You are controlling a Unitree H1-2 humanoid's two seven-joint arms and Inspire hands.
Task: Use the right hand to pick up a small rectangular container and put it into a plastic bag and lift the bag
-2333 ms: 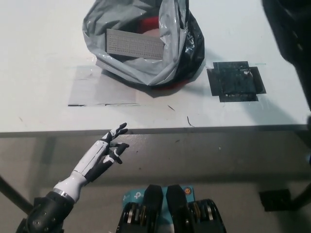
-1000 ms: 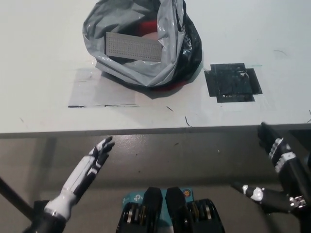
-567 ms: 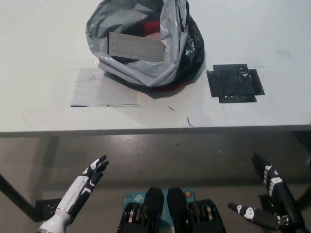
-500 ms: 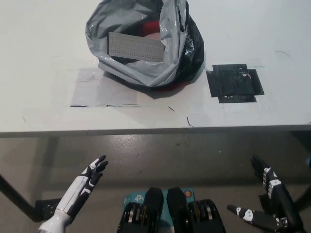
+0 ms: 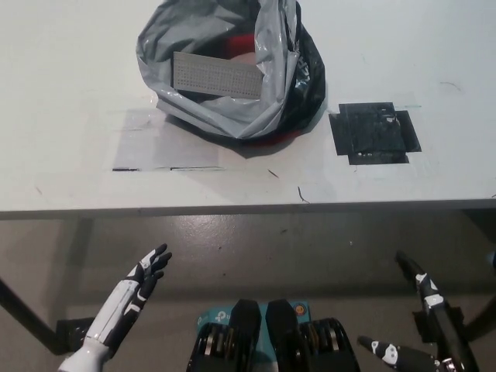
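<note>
A grey plastic bag (image 5: 232, 70) sits crumpled and open on the white table (image 5: 70, 85) at the back middle. Inside it a grey rectangular container (image 5: 215, 75) lies flat, with something red (image 5: 242, 39) showing behind it. My white left hand (image 5: 133, 291) is short of the table's front edge at the lower left, fingers spread, holding nothing. My black right hand (image 5: 422, 325) is low at the bottom right, also short of the table, fingers apart and empty. Both hands are far from the bag.
A black square patch (image 5: 374, 132) lies flat on the table to the right of the bag. A faint grey rectangle (image 5: 159, 143) is marked on the table left of the bag. The table's front edge (image 5: 248, 209) runs across the middle, with floor below.
My left hand has drawn back from the table edge. My right hand has come into view at the lower right and sunk lower. The bag has not moved.
</note>
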